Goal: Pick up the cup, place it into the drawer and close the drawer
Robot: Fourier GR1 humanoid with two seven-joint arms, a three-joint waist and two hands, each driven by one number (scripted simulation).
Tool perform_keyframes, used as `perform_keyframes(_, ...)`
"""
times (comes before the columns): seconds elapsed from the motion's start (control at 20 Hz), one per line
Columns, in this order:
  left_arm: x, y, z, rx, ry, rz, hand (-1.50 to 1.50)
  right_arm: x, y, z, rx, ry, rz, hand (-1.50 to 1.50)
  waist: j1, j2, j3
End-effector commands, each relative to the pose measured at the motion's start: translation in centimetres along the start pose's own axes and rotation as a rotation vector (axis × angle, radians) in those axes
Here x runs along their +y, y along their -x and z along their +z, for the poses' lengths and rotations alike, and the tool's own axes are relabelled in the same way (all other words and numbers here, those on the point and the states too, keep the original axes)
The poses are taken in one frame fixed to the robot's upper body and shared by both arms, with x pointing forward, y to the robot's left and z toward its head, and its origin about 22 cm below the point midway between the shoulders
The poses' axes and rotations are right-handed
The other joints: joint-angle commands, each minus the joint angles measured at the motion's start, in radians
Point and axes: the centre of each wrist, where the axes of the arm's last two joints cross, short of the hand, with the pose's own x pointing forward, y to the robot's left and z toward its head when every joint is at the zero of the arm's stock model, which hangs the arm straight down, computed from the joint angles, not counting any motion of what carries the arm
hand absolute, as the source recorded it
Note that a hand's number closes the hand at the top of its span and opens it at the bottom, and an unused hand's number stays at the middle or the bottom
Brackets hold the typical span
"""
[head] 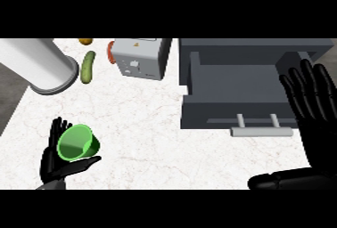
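A green cup [79, 142] sits near the counter's front left, its mouth showing toward the upper left. My left hand [58, 156] is right against it: straight fingers rise behind its left side and the thumb reaches under its lower right, so the hand is open and I cannot tell whether it touches the cup. The dark grey drawer [223, 109] is pulled out at the right, its inside bare, with a pale handle [261, 130] on its front. My right hand [313, 111] is open, fingers up, over the drawer's right edge.
A large white cylinder [39, 67] stands at the back left. A green cucumber [88, 67] lies beside it, and a grey box-shaped appliance [138, 58] stands next to the drawer cabinet. Small orange items [85, 41] sit at the back edge. The counter [145, 133] is white marble.
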Motion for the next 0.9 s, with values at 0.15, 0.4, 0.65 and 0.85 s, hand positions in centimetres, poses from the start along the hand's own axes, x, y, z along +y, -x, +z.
perform_keyframes(0.15,1.9,0.6,0.1,0.000,0.002,0.074,-1.50,-0.4,1.3,0.6,0.015,-0.014,-0.005,-1.50,-0.001,0.000,0.000)
perform_keyframes(0.4,-0.1,1.0,-1.3,-0.010,0.013,0.113,-1.50,-1.2,-2.2,1.0,0.017,-0.011,-0.001,-1.50,-0.005,0.000,0.000)
perform_keyframes(0.65,1.7,1.5,0.5,0.001,0.076,0.229,-1.50,-0.8,-1.5,0.0,0.004,0.000,-0.006,-1.50,-0.004,0.001,-0.001)
perform_keyframes(0.85,0.4,1.7,-0.6,-0.010,0.094,0.259,1.50,-0.6,-0.9,0.8,0.014,0.002,0.003,-1.50,-0.005,0.001,-0.001)
